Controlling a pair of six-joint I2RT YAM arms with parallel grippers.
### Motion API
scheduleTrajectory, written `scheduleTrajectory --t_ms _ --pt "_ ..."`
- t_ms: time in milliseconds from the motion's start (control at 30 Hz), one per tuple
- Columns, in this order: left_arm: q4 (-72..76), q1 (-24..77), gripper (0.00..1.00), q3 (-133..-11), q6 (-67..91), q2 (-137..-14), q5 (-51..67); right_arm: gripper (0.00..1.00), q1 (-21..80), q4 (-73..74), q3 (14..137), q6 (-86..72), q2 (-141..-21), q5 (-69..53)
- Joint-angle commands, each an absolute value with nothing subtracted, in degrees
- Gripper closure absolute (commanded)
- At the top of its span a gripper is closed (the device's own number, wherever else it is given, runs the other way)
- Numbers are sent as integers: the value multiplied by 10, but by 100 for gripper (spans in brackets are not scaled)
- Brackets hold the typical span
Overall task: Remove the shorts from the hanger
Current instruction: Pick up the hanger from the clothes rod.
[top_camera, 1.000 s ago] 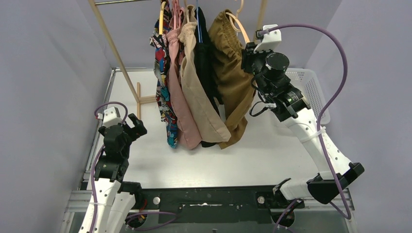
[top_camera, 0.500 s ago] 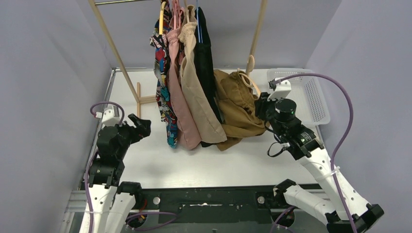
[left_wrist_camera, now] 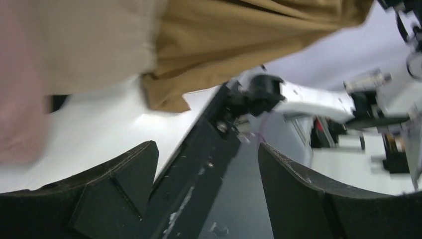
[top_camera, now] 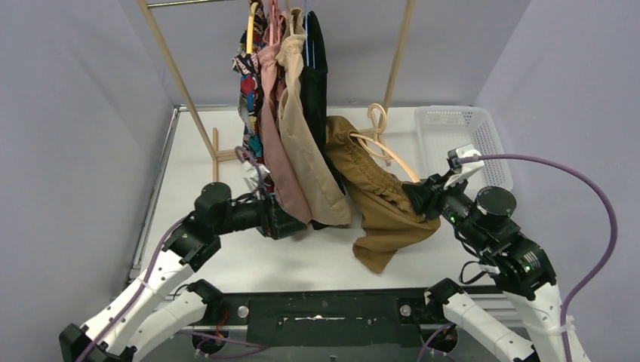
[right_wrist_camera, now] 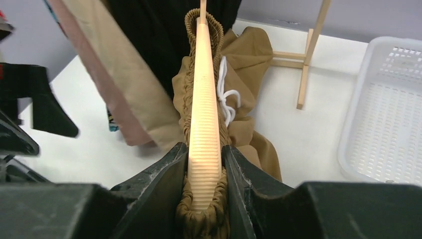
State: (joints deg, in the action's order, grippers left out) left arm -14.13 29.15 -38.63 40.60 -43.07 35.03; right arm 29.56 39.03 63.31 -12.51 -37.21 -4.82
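Mustard-brown shorts [top_camera: 381,211] hang low over the white table [top_camera: 317,260], right of centre and near the white basket [top_camera: 462,136]. They are apart from the rail, and their gathered elastic waistband is still threaded on the pale hanger [top_camera: 392,151]. The hanger is tilted, its hook toward the back, and the legs sag toward the tabletop. The right gripper [top_camera: 423,197] has its fingers [right_wrist_camera: 166,184] pressed in from both sides on the ribbed hanger arm [right_wrist_camera: 204,124], with the bunched waistband and a white drawstring [right_wrist_camera: 226,99] right beside them. On the wooden rack [top_camera: 170,68] the comic-print shorts [top_camera: 249,83], pink shorts [top_camera: 273,151], beige shorts [top_camera: 302,143] and black shorts [top_camera: 315,83] hang side by side. The left gripper [top_camera: 283,225] reaches in under their hems. In its wrist view the fingers [left_wrist_camera: 114,199] stand wide apart with nothing between them, the beige and mustard fabric above and beyond them.
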Motion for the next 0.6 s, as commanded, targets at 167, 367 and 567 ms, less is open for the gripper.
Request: scheduleTrajectory --t_ms 167,367,567 --pt "-85 600 26 -590 298 -660 104 100 294 441 707 -144 -311 -51" --pt "14 554 31 -547 312 -658 -91 100 293 494 743 -162 -285 -16" --pt "9 425 39 -557 342 -712 -37 100 293 465 761 -172 -230 -35"
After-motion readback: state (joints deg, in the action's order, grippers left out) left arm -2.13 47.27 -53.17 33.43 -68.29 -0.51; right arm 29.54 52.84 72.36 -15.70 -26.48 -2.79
